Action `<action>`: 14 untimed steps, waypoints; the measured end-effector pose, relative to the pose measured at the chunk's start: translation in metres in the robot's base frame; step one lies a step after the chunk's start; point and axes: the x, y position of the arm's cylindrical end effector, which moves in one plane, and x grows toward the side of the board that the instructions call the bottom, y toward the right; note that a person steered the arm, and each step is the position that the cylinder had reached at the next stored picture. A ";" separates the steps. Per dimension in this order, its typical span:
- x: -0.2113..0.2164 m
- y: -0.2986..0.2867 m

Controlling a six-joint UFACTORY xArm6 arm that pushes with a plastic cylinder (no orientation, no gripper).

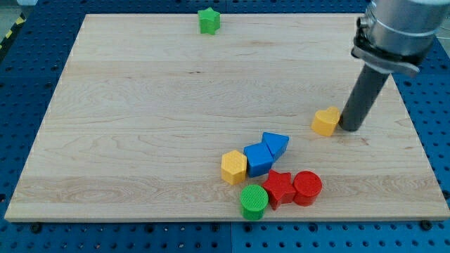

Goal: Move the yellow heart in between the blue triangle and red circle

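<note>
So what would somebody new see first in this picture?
Probably the dark rod at the view's right, my tip right beside the yellow heart. Then the bunch of blocks near the view's bottom, with the blue triangle and red circle.

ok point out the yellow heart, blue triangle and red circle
yellow heart (325, 121), camera view, top face
blue triangle (275, 144), camera view, top face
red circle (307, 184), camera view, top face

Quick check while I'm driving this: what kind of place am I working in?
Probably a robotics lab bench: a wooden board lies on a blue perforated table, strewn with small coloured blocks. My tip sits just right of the yellow heart.
</note>
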 end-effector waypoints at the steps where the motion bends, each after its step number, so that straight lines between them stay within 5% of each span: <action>1: 0.007 -0.003; 4: -0.037 -0.043; 14: 0.039 -0.052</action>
